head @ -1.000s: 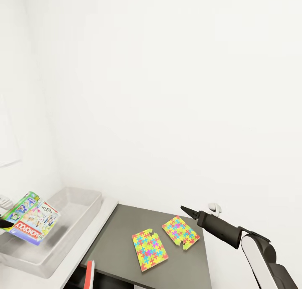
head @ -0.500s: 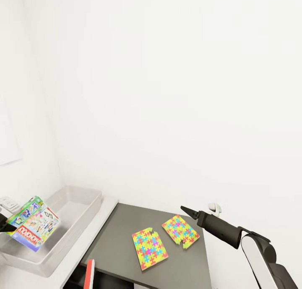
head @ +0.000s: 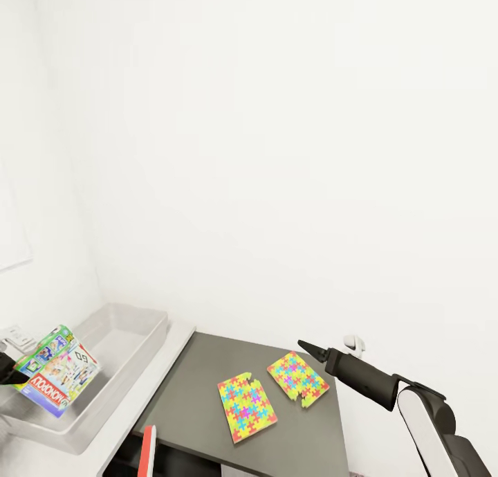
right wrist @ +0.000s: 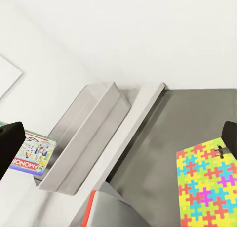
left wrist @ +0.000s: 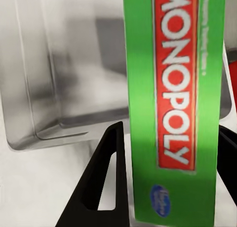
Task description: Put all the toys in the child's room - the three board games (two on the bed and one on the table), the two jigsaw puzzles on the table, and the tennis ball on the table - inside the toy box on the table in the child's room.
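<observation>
Right arm (head: 373, 382): a slim dark grey-black forearm tapering to a pointed black right hand (head: 309, 349); behind it a rounded white shell segment edged in black; left hand (left wrist: 163, 187) has flat matte-black fingers (left wrist: 101, 180) with a slotted cut-out

board game (head: 57, 380) over toy box (head: 131, 335), left | jigsaw puzzles (head: 246, 409) right, on table (head: 187, 394)

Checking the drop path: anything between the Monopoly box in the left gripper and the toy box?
Nothing visible. The Monopoly box, clamped edge-on in the left gripper, hangs tilted over the near end of the toy box, whose visible interior looks bare. Both jigsaw puzzles lie off to the side on the dark top.
</observation>
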{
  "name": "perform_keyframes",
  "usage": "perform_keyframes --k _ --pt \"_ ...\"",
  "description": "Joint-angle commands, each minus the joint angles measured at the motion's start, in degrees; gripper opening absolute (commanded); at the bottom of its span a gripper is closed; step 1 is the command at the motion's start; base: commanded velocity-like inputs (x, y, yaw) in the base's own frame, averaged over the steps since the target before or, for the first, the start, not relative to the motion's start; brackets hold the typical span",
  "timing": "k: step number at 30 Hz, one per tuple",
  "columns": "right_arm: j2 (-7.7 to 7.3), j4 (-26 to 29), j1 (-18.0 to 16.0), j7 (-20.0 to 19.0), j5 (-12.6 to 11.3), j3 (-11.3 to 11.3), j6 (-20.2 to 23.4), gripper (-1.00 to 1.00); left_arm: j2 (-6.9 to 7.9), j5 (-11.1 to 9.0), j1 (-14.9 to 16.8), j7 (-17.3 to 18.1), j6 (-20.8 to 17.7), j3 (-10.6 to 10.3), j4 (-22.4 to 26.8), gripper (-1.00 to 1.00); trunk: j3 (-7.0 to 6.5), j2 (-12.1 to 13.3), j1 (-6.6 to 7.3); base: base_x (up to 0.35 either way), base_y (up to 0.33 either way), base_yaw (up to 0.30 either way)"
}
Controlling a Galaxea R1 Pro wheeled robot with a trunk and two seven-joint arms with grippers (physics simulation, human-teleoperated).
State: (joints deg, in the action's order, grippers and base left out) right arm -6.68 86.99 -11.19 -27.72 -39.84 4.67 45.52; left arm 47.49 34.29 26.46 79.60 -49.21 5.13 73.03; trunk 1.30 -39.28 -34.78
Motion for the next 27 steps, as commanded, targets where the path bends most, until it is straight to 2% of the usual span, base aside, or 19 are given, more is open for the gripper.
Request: perform_keyframes --k 1,27 --pt "0.0 0.02 -0.06 -0.17 -0.06 0.08 0.35 1.0 -0.02 0.56 0.08 0.56 -0.57 0.02 0.06 -1.0 0.18 -0.1 -0.02 0.0 0.0 0.0" --pt "0.0 0.02 -0.06 -0.23 -0.06 0.08 0.35 1.0 0.05 0.6 0.08 0.75 -0.32 -0.12 0.1 -1.0 1.66 -0.1 -0.02 0.0 0.0 0.0"
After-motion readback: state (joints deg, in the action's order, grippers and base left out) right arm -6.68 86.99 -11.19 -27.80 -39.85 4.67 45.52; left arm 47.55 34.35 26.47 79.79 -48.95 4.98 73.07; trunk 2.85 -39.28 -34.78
